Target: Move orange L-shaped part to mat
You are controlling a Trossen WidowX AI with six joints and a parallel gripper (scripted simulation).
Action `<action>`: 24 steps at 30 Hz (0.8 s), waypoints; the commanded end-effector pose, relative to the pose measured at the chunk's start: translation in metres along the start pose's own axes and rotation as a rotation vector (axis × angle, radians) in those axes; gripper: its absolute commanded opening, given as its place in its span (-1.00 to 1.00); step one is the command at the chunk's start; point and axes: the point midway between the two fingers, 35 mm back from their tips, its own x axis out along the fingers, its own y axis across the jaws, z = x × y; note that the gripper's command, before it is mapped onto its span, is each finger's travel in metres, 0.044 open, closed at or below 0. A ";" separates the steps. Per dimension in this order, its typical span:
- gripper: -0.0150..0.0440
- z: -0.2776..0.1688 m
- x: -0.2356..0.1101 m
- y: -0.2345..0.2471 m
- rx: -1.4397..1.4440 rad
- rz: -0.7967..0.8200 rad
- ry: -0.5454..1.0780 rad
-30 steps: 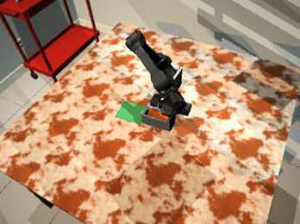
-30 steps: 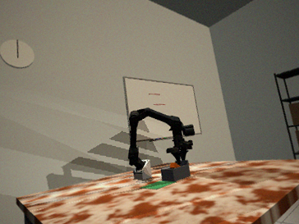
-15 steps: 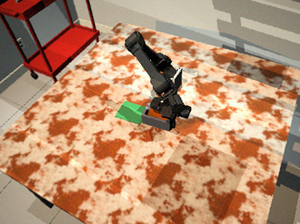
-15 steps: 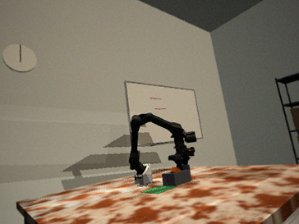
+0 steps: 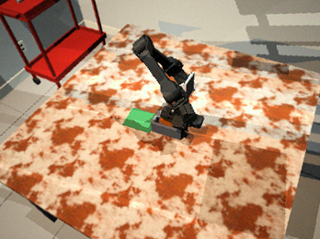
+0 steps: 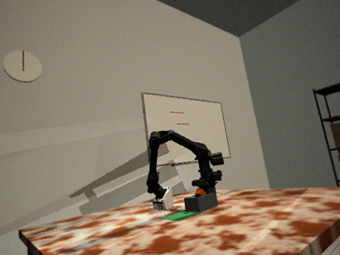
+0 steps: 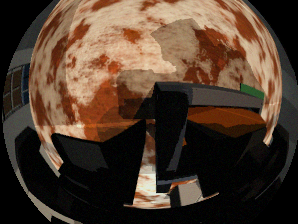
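The grey tray stands on the table. The orange part is in it; in the exterior view its orange shows above the rim near the mat side, so it looks tipped up at that end. My gripper is partly open at the tray end away from the mat. In the wrist view one finger is outside the tray's end wall and the other is over the part; nothing is pinched. Fingertip contact and the part's L-shaped end are hidden. The green mat carries nothing.
The arm's pale base mount stands behind the tray on the patterned table. A red cart stands on the floor beyond the table's edge.
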 end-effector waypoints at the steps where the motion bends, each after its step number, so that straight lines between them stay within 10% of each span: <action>1: 0.12 -0.002 0.005 -0.001 -0.008 -0.010 0.008; 24: 0.12 -0.002 -0.010 0.009 -0.007 -0.007 0.007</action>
